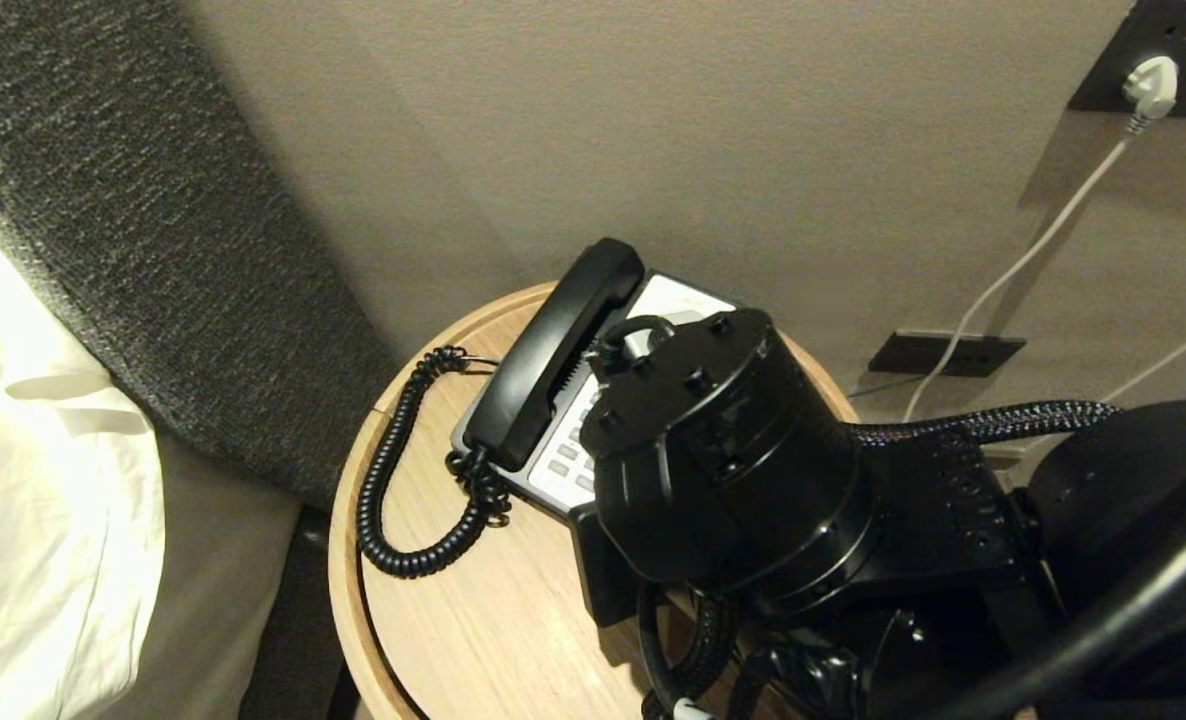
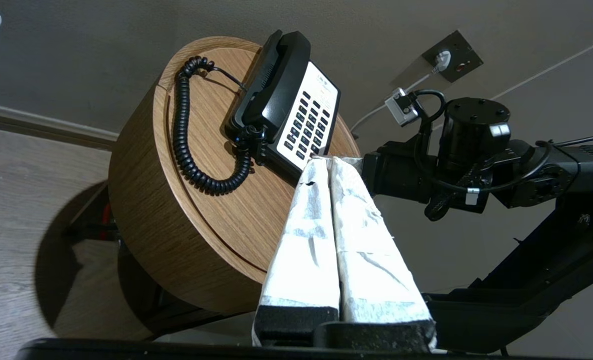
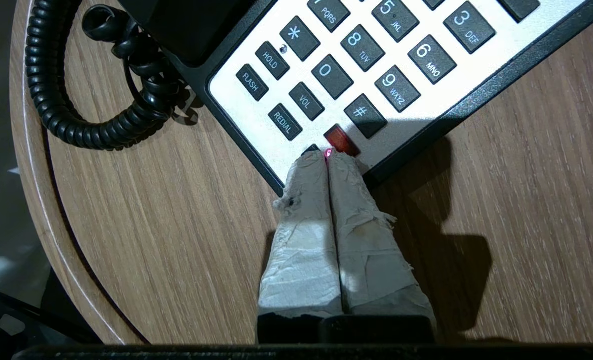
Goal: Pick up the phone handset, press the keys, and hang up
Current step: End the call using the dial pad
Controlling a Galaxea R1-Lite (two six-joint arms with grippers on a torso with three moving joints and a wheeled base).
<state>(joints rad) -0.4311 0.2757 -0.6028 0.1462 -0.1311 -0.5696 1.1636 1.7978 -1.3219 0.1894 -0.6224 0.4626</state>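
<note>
The phone handset (image 1: 553,350) (image 2: 276,85) lies in its cradle on the left side of the black-and-white phone base. Its coiled cord (image 1: 393,480) (image 3: 76,115) loops over the round wooden table (image 1: 473,620). The keys (image 1: 563,460) (image 2: 306,125) (image 3: 361,50) fill the white faceplate. My right gripper (image 3: 329,155) is shut, with its taped tips at the faceplate's near edge, against a lit red key (image 3: 340,140). In the head view my right arm (image 1: 723,470) hides those tips. Off the table's side, my left gripper (image 2: 329,160) is shut and holds nothing.
The table stands against a beige wall with a wall socket and white plug (image 1: 1150,85); a white cable hangs down from it. A grey upholstered headboard (image 1: 153,230) and white bedding (image 1: 33,480) are to the left. Bare tabletop lies in front of the phone.
</note>
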